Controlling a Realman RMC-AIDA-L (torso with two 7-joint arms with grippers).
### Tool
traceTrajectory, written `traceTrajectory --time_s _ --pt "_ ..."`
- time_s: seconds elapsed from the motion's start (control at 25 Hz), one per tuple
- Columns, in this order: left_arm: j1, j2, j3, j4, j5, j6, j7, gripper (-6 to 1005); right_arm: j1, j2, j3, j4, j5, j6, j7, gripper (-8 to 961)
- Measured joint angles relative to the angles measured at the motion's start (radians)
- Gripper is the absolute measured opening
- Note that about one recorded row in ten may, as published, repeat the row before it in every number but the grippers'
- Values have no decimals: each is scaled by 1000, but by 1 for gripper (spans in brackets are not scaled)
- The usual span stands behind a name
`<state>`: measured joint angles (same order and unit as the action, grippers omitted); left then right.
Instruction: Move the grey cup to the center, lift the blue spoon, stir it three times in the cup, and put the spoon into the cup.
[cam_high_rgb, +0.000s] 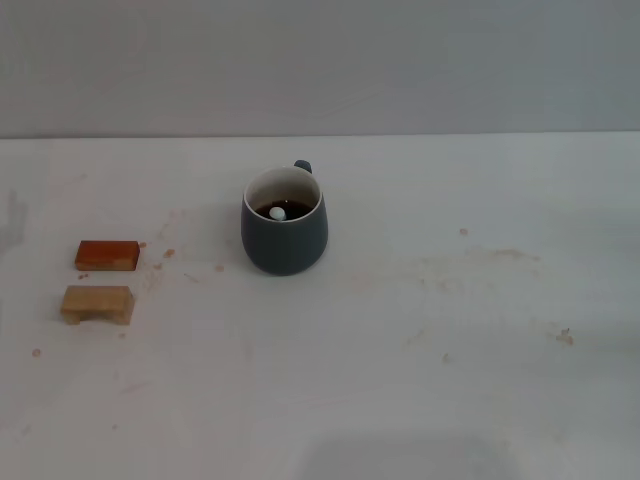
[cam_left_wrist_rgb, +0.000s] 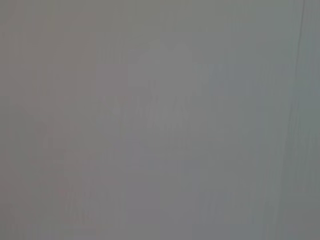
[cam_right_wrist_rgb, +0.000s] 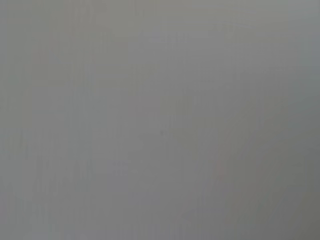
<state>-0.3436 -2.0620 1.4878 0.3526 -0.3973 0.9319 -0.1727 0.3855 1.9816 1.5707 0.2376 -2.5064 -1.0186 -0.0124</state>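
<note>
The grey cup (cam_high_rgb: 284, 235) stands upright a little left of the table's middle in the head view. It is dark blue-grey with a cream inside, and its small handle points to the far side. Dark brown liquid fills it. A small pale rounded tip of the blue spoon (cam_high_rgb: 277, 212) pokes out of the liquid; the rest of the spoon is hidden inside the cup. Neither gripper nor arm shows in the head view. Both wrist views show only a plain grey surface.
An orange block (cam_high_rgb: 107, 255) and a tan wooden block (cam_high_rgb: 97, 304) lie near the table's left side. The white table (cam_high_rgb: 450, 330) carries faint brown stains. A grey wall rises behind its far edge.
</note>
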Motion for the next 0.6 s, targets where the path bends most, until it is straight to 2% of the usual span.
traceTrajectory --time_s 0.6 --pt "-3 -1 -2 -16 -9 38 3 725 31 -4 -7 -31 0 1 -4 483"
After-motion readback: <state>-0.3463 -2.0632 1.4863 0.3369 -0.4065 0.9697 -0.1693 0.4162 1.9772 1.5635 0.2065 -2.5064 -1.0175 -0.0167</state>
